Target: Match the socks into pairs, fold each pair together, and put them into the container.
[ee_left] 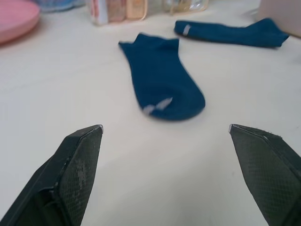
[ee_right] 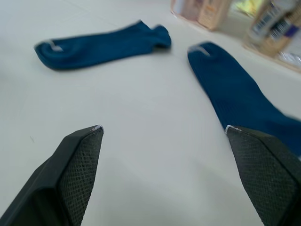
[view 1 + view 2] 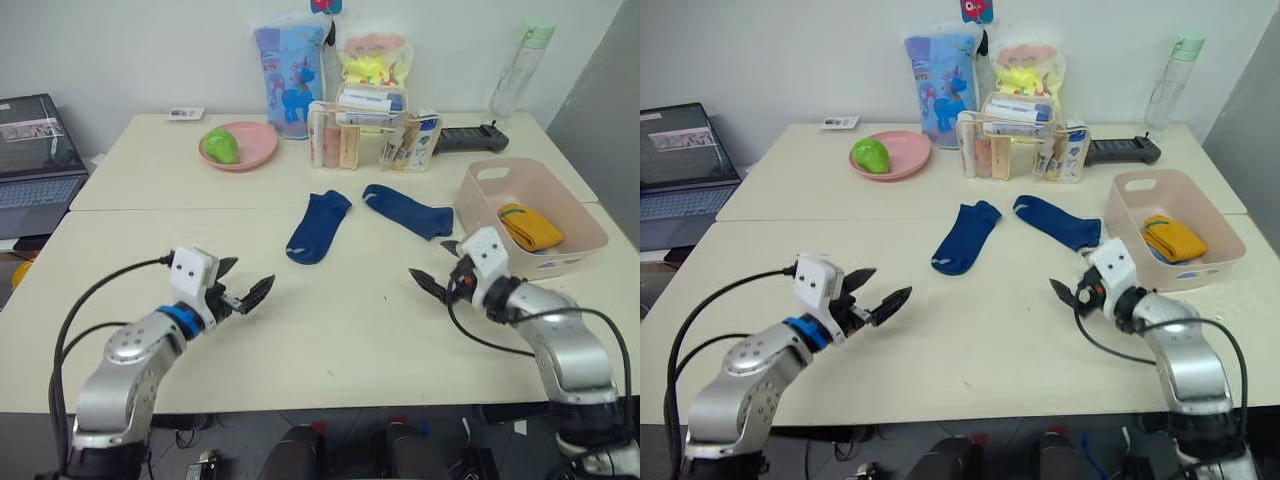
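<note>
Two navy blue socks lie flat mid-table, one (image 3: pixel 318 227) pointing toward me and the other (image 3: pixel 408 210) angled to its right. The pale pink container (image 3: pixel 478 205) stands at the right and holds a folded mustard yellow pair (image 3: pixel 530 227). My left gripper (image 3: pixel 245 280) hovers open over bare table, short and left of the nearer sock (image 1: pixel 162 84). Open as well, my right gripper (image 3: pixel 435 265) sits just in front of the container's near left corner, with both navy socks (image 2: pixel 103 44) (image 2: pixel 240 94) ahead of it.
At the back stand a round pink plate (image 3: pixel 238 146) with a green object, a clear organiser box (image 3: pixel 365 135) of tubes, two printed bags (image 3: pixel 290 70), a bottle (image 3: pixel 520 70) and a black device (image 3: pixel 470 137). A laptop (image 3: pixel 35 165) sits far left.
</note>
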